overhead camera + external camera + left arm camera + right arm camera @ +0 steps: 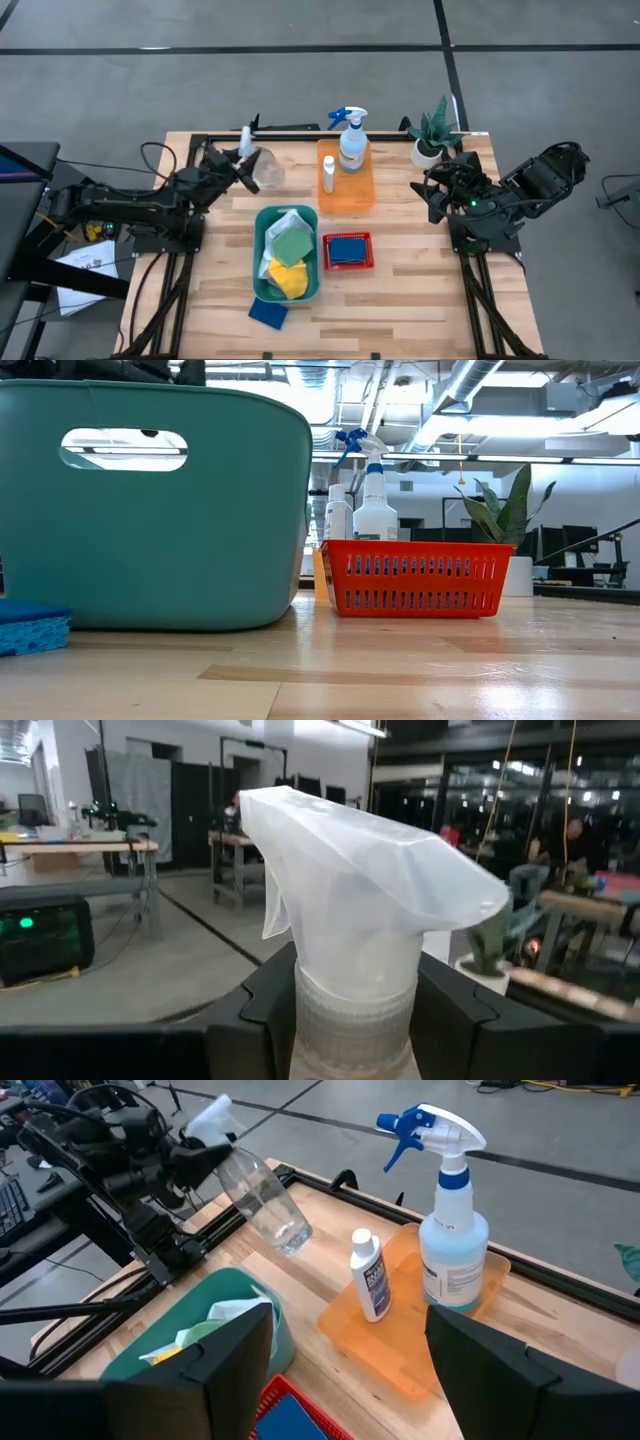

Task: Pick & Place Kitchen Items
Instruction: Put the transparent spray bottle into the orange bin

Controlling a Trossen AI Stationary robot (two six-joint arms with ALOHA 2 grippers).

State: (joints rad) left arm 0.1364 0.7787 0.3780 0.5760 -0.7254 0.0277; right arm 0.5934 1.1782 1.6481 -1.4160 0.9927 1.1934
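The left arm reaches in from the left edge toward the table's back-left area. Its left gripper (240, 165) is closed on the neck of a clear bottle (265, 170) with a white trigger head; the fingers (270, 1005) clamp just below the head. In the right wrist view the bottle (262, 1205) is lifted clear of the table and tilted, base toward the table's centre.

The right arm is folded at the right edge, beside the plant (432, 135). The right gripper (432, 195) holds nothing; its fingers (235, 1350) stand wide apart, aimed at the orange tray (362, 192).

On the tray stand a spray bottle (352, 140) with a blue trigger and a small white bottle (328, 172), just beside each other. The teal bin (262, 250) holds white, green and yellow cloths (288, 255). One blue sponge (347, 250) lies in the red basket (347, 268); another sponge (267, 312) lies on the table at the bin's front corner.
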